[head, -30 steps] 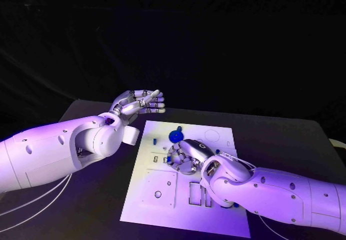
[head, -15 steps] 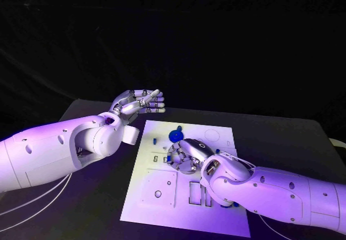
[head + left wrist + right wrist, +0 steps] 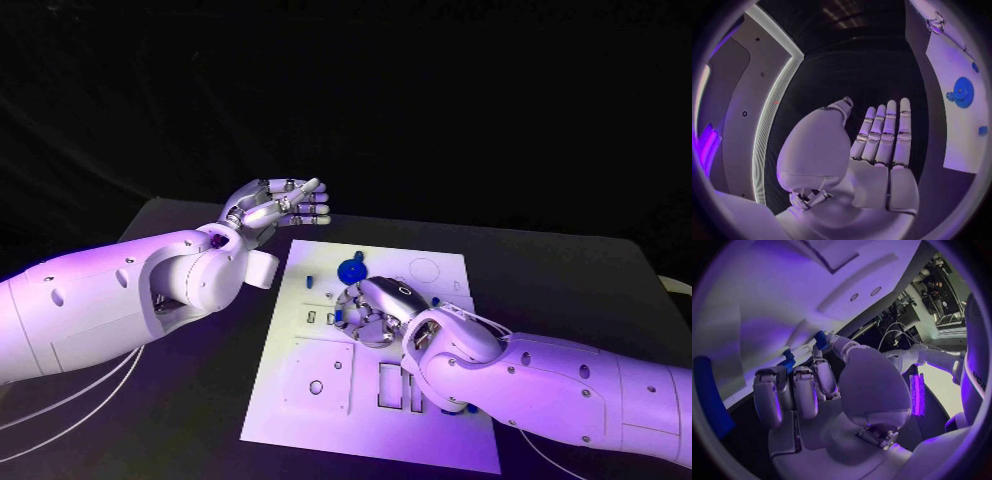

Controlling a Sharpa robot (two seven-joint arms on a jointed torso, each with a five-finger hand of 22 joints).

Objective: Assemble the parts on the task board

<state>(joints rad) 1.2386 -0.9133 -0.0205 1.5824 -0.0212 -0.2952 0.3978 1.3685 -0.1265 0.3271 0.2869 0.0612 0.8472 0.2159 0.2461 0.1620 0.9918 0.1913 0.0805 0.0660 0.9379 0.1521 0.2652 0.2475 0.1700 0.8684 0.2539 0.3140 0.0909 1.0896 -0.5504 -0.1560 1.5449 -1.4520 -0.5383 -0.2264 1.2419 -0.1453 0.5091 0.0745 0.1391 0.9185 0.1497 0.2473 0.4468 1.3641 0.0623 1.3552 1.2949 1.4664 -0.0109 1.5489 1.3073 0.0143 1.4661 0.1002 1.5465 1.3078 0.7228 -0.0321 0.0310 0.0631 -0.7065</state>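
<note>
While the task board (image 3: 368, 340) lies flat at the middle of the black table (image 3: 577, 270), we note its parts: a round blue disc (image 3: 352, 270) near the far edge, a small blue piece (image 3: 312, 283) just beside it, and more small blue pieces (image 3: 787, 361) close under the right hand's fingertips in the right wrist view.

The right hand (image 3: 372, 312) sits low over the board's middle, knuckles up, fingers curled down toward the surface. We judge the step in hand to be a pick or a seating of one small part there. Whether the fingers actually pinch a piece we cannot tell; the contact is hidden beneath them.

The next move, in our judgement, calls for fine fingertip work: a secure pinch on the small part, then alignment with its cutout (image 3: 389, 385) before pressing. A slip could knock neighbouring pieces.

The left hand (image 3: 277, 207) hangs raised off the board's far left corner, above the table, well apart from the parts. In the left wrist view its fingers (image 3: 882, 132) are straight and side by side, palm bare, holding nothing. The left arm (image 3: 130, 300) reaches in over the table's left side.
</note>
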